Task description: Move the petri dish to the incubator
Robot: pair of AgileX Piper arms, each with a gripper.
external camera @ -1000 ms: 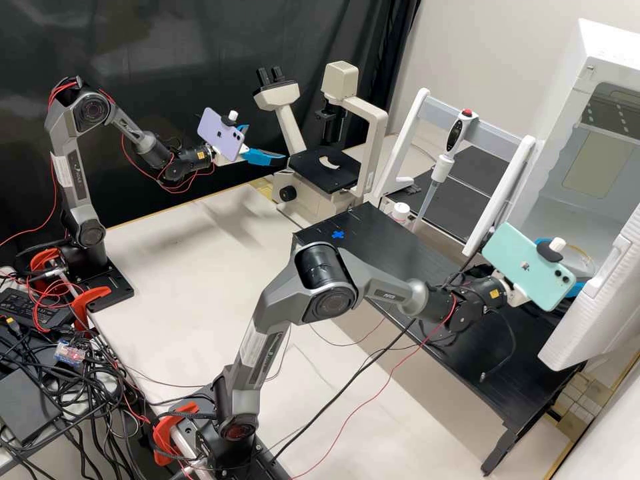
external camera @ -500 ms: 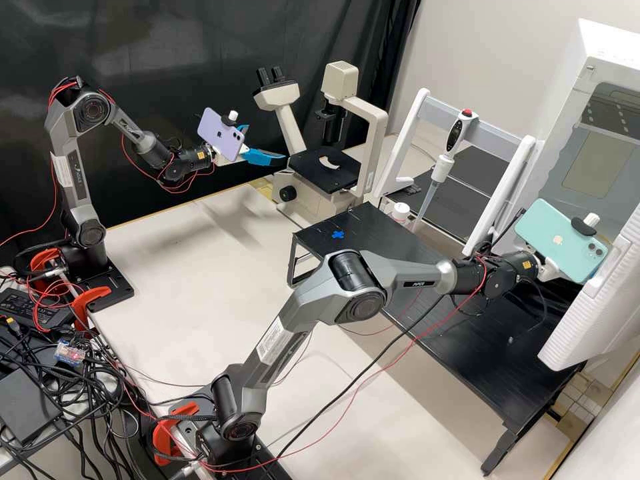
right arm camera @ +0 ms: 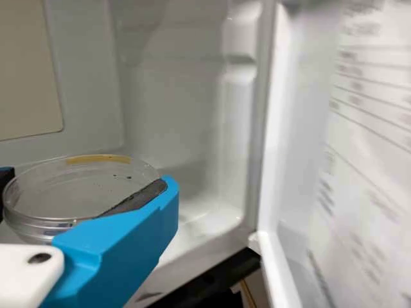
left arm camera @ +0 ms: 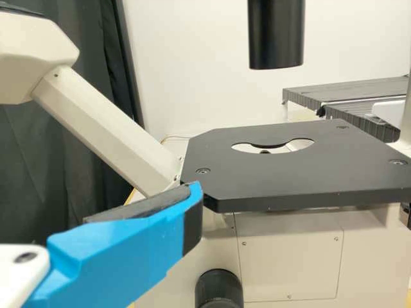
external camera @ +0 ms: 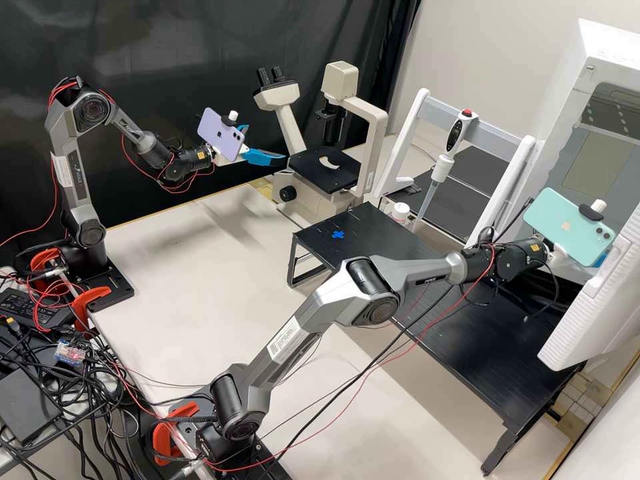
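At the open incubator (external camera: 570, 93), pictured clamping the petri dish (right arm camera: 70, 192) between 2 fingers of the right gripper (external camera: 603, 258); near the microscope (external camera: 342, 80), hovering with the left gripper (external camera: 267, 142) spread apart.

We see a laboratory: a microscope (external camera: 313, 170) ahead of the left end effector (external camera: 267, 144), an open incubator (external camera: 610, 50) at the right end effector (external camera: 605, 257), a pipette (external camera: 455, 137) between.

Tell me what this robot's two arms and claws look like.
Both the left arm and right arm are grey with black joints, white labels and red wires. The left claw and right claw pair white mounts with bright blue fingers and dark pads. A lilac phone rides the left wrist, a mint-green phone the right.
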